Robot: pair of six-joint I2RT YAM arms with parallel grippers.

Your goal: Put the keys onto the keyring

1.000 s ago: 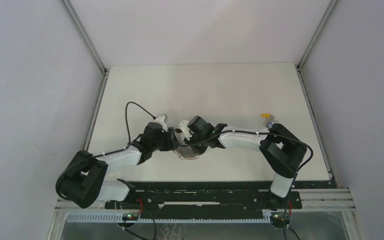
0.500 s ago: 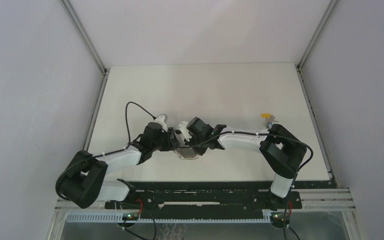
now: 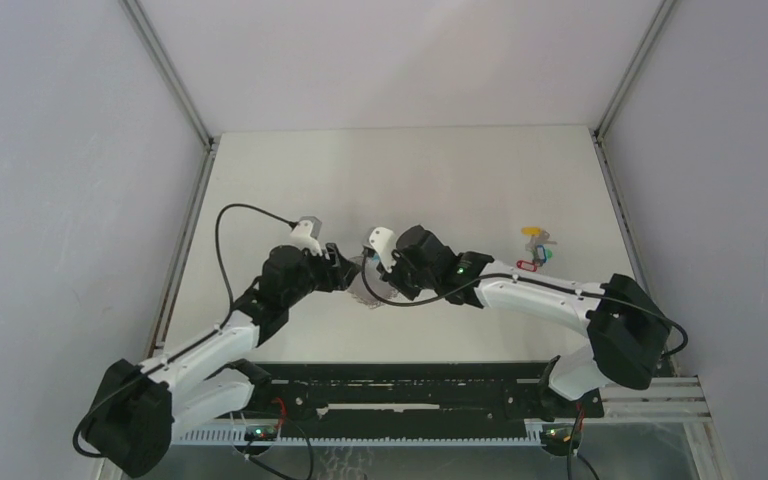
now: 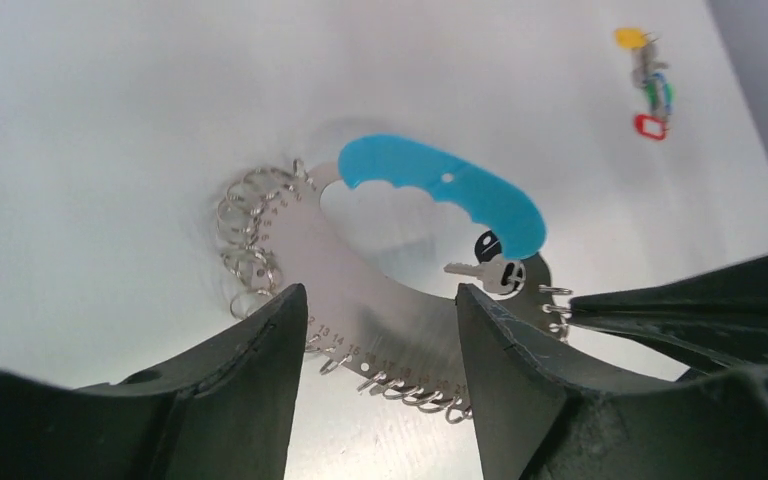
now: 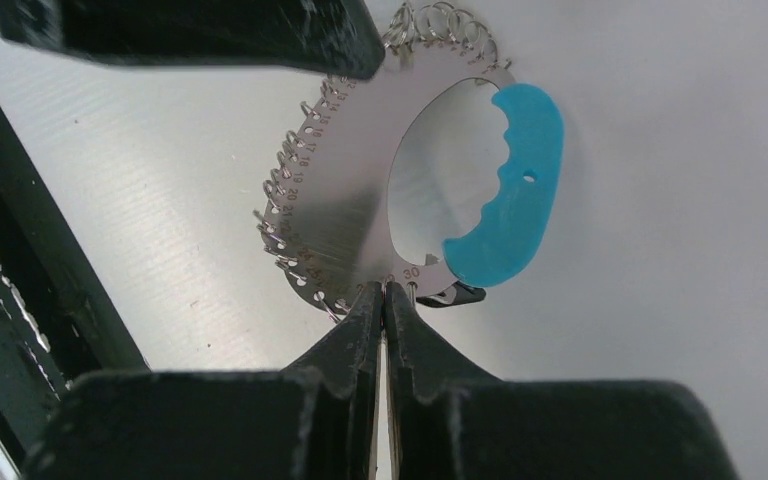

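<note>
**Top, left-wrist and right-wrist views.** My right gripper (image 5: 385, 296) is clenched on the keyring (image 5: 345, 215). Its two fingertips are pressed together over the metal rim beside the stamped number 30, just next to one end of the blue plastic segment (image 5: 508, 190).

My left gripper (image 4: 378, 300) is released, jaws spread wide. The numbered metal band of the keyring (image 4: 360, 285) runs across the gap between its fingers (image 4: 260, 370). I cannot tell whether either finger touches the band. Small wire rings (image 4: 245, 235) line the band's outer edge ahead of that gripper's left finger. A black-headed key (image 4: 490, 270) sits at the rim under the blue segment, just ahead of its right finger and close to the tips of my right gripper, which enter that view from the side.

The keys (image 4: 648, 85) lie bunched on the table (image 3: 440, 180), with yellow, blue-teal and red heads. They are far ahead of the left gripper and off to its right, well apart from both grippers and from the keyring
</note>
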